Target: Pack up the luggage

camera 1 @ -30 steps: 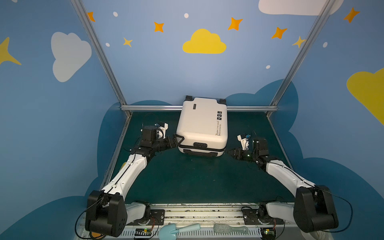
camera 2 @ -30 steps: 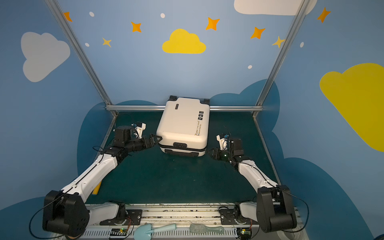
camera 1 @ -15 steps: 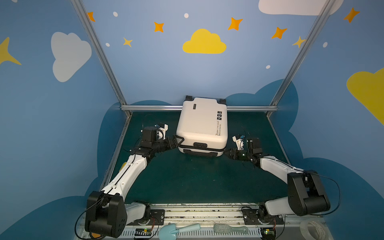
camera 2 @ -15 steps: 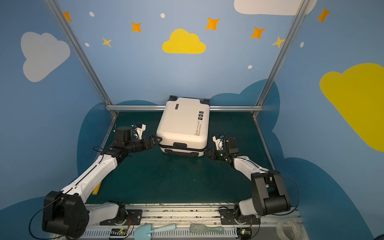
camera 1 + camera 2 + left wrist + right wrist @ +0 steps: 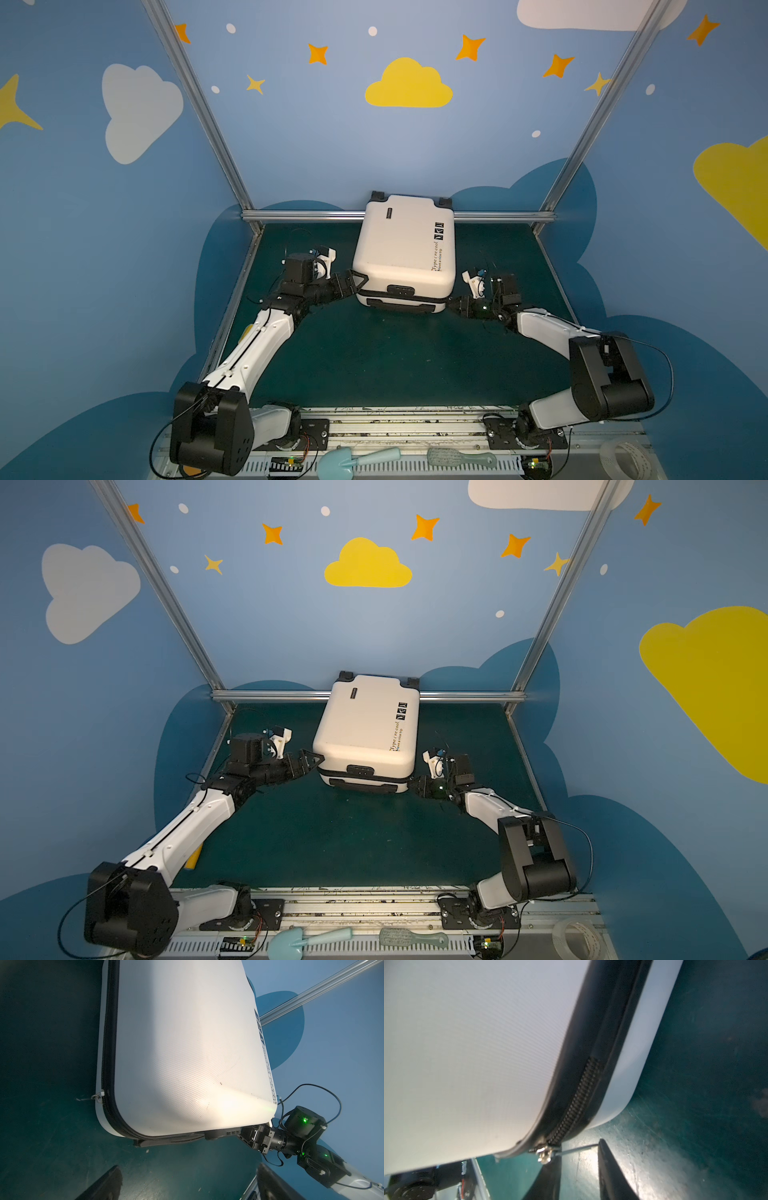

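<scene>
Locate the luggage point(image 5: 403, 245) lying flat, lid up, at rear centre of the table point(image 5: 374, 357), wheels against the rear rail point(image 5: 299, 215). Note the left claw point(image 5: 358, 278) released, spread wide at the near left corner, probably to brace the shell. Note the right claw point(image 5: 579, 1153) part-closed about the zipper pull point(image 5: 571, 1149), likely to run the zipper; cannot confirm a grip. Disregard scoop point(image 5: 353, 459), brush point(image 5: 461, 459) and tape roll point(image 5: 623, 455) on the front ledge, well apart from the work.

Luggage point(image 5: 405, 245) on counter point(image 5: 374, 353), back centre.
Its far end meets the rear rail point(image 5: 299, 215); shovel point(image 5: 357, 459) lies left of brush point(image 5: 459, 459) on the front ledge point(image 5: 411, 468), tape point(image 5: 611, 451) far right.
</scene>
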Motion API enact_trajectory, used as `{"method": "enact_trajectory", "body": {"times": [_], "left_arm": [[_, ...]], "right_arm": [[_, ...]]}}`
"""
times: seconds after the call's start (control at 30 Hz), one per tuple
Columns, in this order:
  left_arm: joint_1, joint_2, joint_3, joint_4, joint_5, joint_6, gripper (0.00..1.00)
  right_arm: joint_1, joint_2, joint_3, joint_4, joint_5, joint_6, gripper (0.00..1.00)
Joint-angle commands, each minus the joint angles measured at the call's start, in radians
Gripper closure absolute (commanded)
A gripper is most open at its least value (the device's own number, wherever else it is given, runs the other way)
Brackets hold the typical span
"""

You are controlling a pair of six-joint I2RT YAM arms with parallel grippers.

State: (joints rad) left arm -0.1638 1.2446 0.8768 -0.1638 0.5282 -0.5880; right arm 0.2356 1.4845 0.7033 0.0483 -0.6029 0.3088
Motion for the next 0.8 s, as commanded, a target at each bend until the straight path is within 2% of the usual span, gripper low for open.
{"method": "enact_trajectory", "body": {"times": [0.0,0.33,0.47,0.57,0.67,0.77], "left_arm": [[0.002,0.004,-0.008,0.01,0.017,0.004,0.0],[0.003,0.002,-0.012,0.007,0.015,0.007,0.0],[0.004,0.003,-0.011,0.006,0.015,0.012,0.0],[0.004,0.0,-0.012,-0.001,0.014,0.021,0.0],[0.004,-0.007,-0.01,-0.005,0.012,0.036,0.0],[0.003,-0.014,-0.011,-0.009,0.002,0.054,0.0]], "right_arm": [[0.003,-0.015,0.02,0.014,0.007,-0.01,0.74],[-0.015,-0.159,-0.066,-0.02,0.042,0.009,0.84],[-0.041,-0.186,-0.071,-0.029,0.031,0.011,0.84],[-0.047,-0.189,-0.064,-0.033,0.028,0.004,0.79],[-0.042,-0.177,-0.067,0.009,-0.021,-0.008,0.67],[-0.038,-0.152,-0.073,0.048,-0.032,-0.007,0.61]]}}
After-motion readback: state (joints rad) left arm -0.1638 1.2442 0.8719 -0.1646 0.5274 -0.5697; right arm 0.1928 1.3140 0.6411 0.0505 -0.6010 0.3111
